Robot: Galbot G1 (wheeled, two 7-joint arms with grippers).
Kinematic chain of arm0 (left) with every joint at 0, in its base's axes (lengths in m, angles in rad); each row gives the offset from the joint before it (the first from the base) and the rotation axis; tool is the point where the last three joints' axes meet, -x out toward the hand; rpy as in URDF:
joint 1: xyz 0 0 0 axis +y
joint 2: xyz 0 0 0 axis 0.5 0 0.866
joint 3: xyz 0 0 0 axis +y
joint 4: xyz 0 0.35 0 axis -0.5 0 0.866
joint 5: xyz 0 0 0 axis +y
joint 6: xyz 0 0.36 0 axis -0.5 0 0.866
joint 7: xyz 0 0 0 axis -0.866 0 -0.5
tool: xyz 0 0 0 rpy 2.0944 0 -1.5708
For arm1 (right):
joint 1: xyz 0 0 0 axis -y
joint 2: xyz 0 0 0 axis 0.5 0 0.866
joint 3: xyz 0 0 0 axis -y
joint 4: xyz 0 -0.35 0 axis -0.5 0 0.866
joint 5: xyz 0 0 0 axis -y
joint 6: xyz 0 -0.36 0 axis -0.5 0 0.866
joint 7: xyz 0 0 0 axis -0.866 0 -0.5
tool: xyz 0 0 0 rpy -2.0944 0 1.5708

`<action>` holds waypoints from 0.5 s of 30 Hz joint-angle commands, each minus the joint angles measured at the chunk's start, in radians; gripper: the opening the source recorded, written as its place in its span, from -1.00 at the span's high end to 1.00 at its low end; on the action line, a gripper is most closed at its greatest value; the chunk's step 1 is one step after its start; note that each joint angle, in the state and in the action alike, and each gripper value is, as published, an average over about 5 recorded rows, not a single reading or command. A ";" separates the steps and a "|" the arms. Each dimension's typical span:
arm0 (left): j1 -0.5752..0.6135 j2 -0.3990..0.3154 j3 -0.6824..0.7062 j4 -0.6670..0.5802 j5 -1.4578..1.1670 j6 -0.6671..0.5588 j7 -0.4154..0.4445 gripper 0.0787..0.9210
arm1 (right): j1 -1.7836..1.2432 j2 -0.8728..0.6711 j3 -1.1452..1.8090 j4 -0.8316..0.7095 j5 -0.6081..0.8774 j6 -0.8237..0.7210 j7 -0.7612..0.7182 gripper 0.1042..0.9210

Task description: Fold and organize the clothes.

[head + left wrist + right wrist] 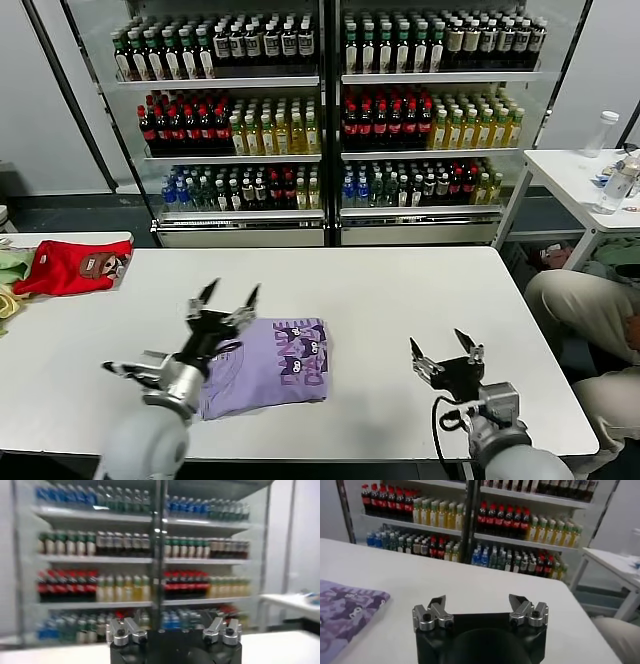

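Folded lavender cotton T-shirt (268, 366) lies on the white table (400, 290).
Left gripper (226, 300) at its ten o'clock, right gripper (444, 352) at three o'clock, both spread empty; folding looks finished, tidying away likely next.

1. Head view: looks forward and down from above the white table (400, 290); both arms enter at the near edge.
2. Left wrist view: sits close behind the left gripper (174, 628), facing level toward the drinks shelves (150, 560).
3. Right wrist view: sits close behind the right gripper (479, 607), angled over the tabletop.
4. Shared: all three views take in the shelves and table.
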 commanded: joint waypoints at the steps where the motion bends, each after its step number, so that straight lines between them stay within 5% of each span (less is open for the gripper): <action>1: 0.168 0.103 -0.265 0.005 0.116 -0.155 0.058 -0.75 | 0.319 0.108 -0.303 -0.231 0.161 -0.002 0.034 -0.76; 15: 0.219 0.057 -0.238 0.008 0.135 -0.197 0.076 -0.77 | 0.409 0.207 -0.496 -0.427 0.331 -0.004 0.199 -0.76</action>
